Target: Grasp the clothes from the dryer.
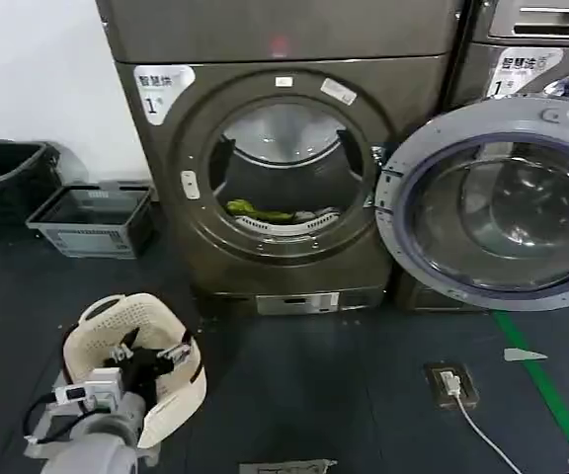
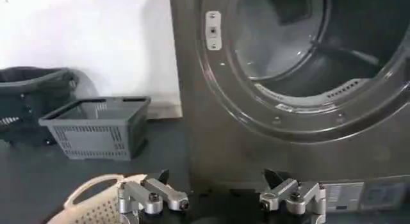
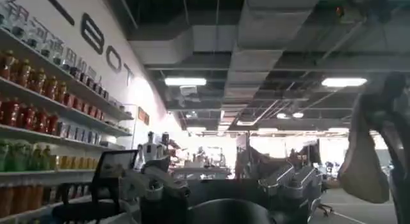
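- left gripper (image 2: 220,187) low in view, fingers (image 2: 160,192) spread wide apart, nothing between them, dark tips pointing toward the machine
- dryer (image 2: 192,116) straight ahead, dark bronze-grey front, round porthole (image 2: 307,59) open, dark drum inside with perforated lip along the bottom
- small white latch plate (image 2: 213,30) on the porthole ring
- label panel (image 2: 359,194) on the lower front of the dryer, text unreadable
- grey plastic basket (image 2: 99,126) on the dark floor beside the dryer, against the white wall
- black bin (image 2: 32,94) just beyond the grey basket, partly cut off
- cream perforated basket (image 2: 96,203) with handle, just beside the gripper's finger
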You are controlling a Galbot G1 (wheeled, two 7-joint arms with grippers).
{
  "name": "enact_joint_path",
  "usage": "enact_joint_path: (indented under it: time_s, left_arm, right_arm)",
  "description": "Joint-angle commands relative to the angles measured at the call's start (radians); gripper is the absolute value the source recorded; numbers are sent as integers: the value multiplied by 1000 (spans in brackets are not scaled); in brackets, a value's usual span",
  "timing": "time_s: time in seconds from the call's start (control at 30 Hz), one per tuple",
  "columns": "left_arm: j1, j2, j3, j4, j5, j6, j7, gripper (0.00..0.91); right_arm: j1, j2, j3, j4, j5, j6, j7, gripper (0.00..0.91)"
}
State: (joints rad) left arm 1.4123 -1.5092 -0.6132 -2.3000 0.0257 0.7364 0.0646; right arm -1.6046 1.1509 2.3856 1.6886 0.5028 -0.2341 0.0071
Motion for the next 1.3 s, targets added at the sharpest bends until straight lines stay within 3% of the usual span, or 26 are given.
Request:
enact_joint_path:
  time_s: [0.03,1.3]
  left_arm:
    - [-2,-1,1,1,1,49,1,907]
    - [-5,7,3,8,1,49,0,907]
  right_arm:
    - [-2,1,3,-5,3,2,2,907]
    - [8,7,0,-19,4,12,2,907]
